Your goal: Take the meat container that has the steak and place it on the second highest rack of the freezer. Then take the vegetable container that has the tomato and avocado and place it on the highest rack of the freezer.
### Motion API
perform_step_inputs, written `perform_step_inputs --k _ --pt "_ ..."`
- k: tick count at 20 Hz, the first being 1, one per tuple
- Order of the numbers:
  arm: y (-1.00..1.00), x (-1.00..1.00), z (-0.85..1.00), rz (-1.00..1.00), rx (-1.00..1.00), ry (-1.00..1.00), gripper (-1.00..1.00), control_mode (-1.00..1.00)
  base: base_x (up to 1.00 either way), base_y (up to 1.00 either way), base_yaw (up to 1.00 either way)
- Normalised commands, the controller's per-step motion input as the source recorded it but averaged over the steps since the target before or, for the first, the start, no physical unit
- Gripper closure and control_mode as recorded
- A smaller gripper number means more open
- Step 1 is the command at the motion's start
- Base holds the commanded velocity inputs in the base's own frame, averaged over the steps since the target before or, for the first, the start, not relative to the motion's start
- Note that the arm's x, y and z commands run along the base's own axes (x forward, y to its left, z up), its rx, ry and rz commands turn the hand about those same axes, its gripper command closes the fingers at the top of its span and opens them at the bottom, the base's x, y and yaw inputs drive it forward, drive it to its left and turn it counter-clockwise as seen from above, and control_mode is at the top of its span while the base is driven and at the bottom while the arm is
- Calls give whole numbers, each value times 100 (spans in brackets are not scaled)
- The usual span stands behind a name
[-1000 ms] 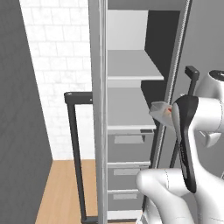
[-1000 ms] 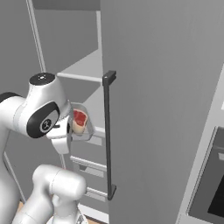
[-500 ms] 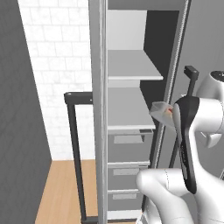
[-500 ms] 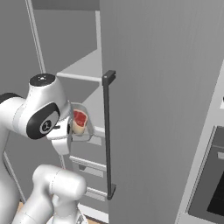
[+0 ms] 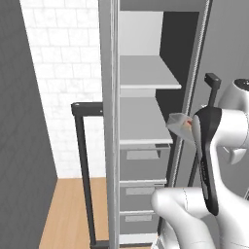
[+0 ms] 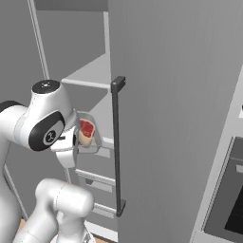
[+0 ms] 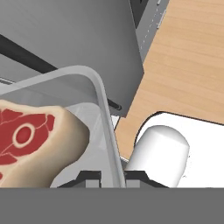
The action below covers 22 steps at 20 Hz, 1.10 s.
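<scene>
Held up beside the open freezer [image 5: 146, 146], near its lower shelf [image 5: 141, 121]: clear meat container [image 6: 90, 135] with the steak [image 7: 30, 144] inside. Jaws pinching the container's thin rim at one edge. Probably light and rigid, but smooth and prone to tilting from a one-sided hold; best kept level. Loose steak likely to slide.

One clear meat container [image 7: 94, 100] holding one steak [image 7: 30, 140], one freezer [image 5: 146, 146] with two shelves and three drawers.
</scene>
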Motion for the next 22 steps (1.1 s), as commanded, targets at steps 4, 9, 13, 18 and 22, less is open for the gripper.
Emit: perform_step_inputs --k 4,9,13,18,22 --pt "0 0 0 0 0 0 100 100 0 0 0" --pt "22 -11 -7 0 0 0 100 -100 -4 5 0" --pt "61 -2 -21 1 0 0 100 -100 0 0 0" --pt "16 36 -10 0 5 0 100 -100 0 0 0" --pt "-3 62 -17 -1 7 0 100 -100 0 0 0"
